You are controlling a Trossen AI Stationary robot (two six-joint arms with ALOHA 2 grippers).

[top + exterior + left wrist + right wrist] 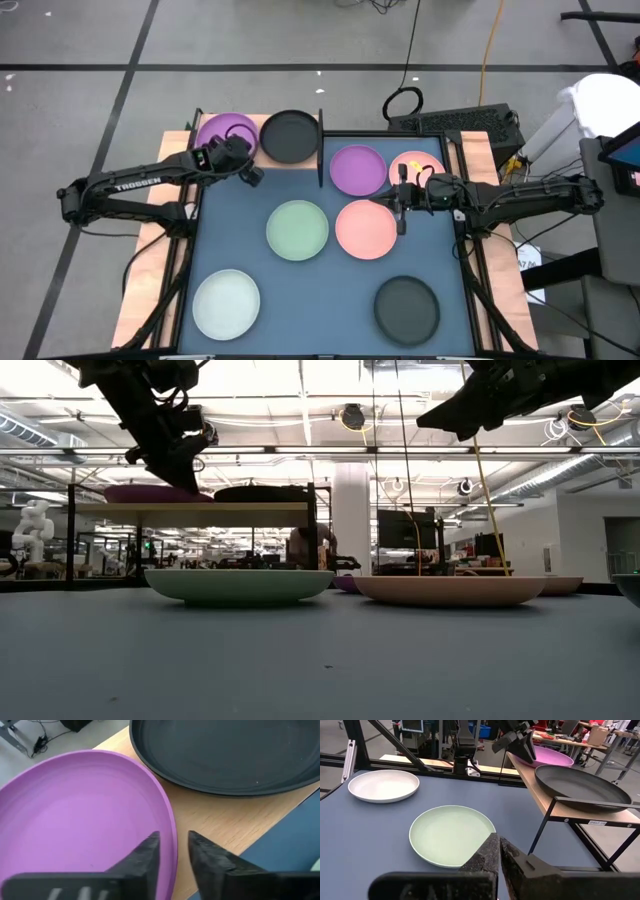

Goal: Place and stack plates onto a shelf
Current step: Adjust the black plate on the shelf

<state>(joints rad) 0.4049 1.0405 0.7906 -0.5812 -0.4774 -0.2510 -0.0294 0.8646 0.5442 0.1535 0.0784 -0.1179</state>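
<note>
The small light-wood shelf (262, 160) with a thin black frame, at the far edge of the table (330, 290), carries a round matte purple plate (224, 133) beside a black plate (289, 135); six more plates lie on the table. The plates look stiff, light and a little slippery, so I judge the thin rim is the place to pinch. The left wrist view alone shows the left pincer (173, 851) narrowly open astride the purple rim, and the right wrist view shows the right pincer (498, 851) closed and empty above the table.

Even, bright overhead light is seen in the high view, with only soft, short shadows under the plates on the blue-grey tabletop (330, 300). In the low view, glare is thrown by the ceiling light strips (300, 450), both arms are reduced to silhouettes, and the near tabletop is blurred. The left gripper (174, 851) fingers are rendered soft in its wrist view.
</note>
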